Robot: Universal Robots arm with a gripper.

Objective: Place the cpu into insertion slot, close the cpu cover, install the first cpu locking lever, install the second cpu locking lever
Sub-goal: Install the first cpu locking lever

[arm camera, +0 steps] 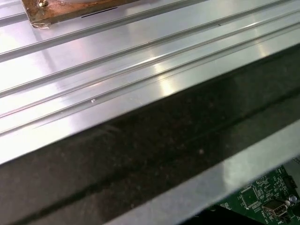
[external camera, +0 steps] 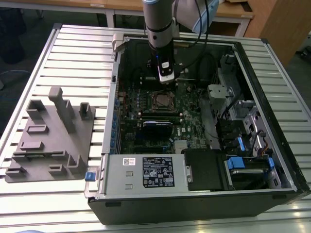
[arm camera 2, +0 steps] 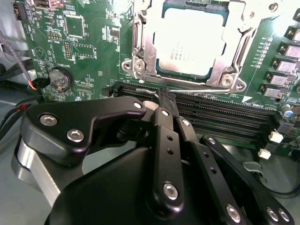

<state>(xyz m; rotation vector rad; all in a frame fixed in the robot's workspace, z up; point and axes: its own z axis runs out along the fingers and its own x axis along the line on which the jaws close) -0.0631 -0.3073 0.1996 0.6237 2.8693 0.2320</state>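
Looking past claw (arm camera 2: 164,96) in second wrist view: fingers pressed together, tips down at thin wire lever (arm camera 2: 197,85). I can't tell whether they pinch it or just touch. Just beyond: chip (arm camera 2: 187,40) seated in socket (arm camera 2: 185,75), silvery cover (arm camera 2: 140,47) lying flat around it, green board (arm camera 2: 93,47) underneath. Exterior view: socket (external camera: 163,102) at frame centre inside open computer case (external camera: 194,206), claw (external camera: 166,82) just behind it, arm (external camera: 158,19) upright at upper centre.
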